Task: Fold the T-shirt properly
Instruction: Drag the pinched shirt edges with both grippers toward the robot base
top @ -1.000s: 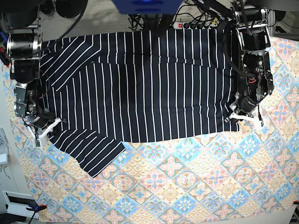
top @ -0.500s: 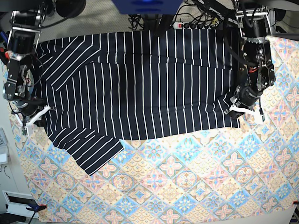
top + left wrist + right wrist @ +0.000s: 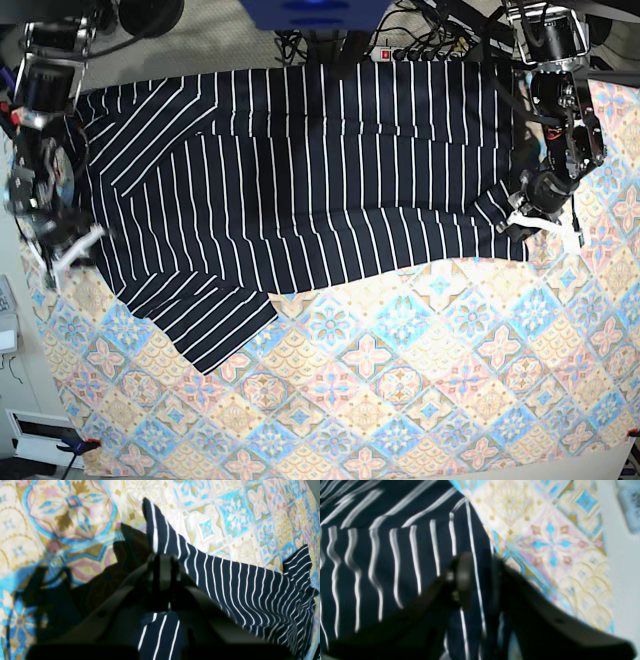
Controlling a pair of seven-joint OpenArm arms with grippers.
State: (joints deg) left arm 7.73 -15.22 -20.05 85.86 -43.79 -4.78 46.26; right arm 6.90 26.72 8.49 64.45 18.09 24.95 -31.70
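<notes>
Navy T-shirt [image 3: 300, 170] hem lifted higher, right gripper [image 3: 477, 580] seemingly loosened

A: Both arms have pulled back toward the far edge. Left pincer [image 3: 537, 222] sits higher in the base view than a second ago; right pincer [image 3: 72, 247] likewise, and nearer the cloth's side edge.

B: Shirt [image 3: 300, 180]?

A: Dragged along. Its near hem now runs slanted, higher at the left-pincer corner; more patterned cloth [image 3: 400, 380] shows below it. The sleeve flap [image 3: 205, 325] at the near side has shifted slightly toward the middle.

B: Grips?

A: Left one unchanged, still shut. Right pincer's jaws, closed before, now stand apart in the wrist view, a stripe of shirt between them; whether they touch it is unclear.
</notes>
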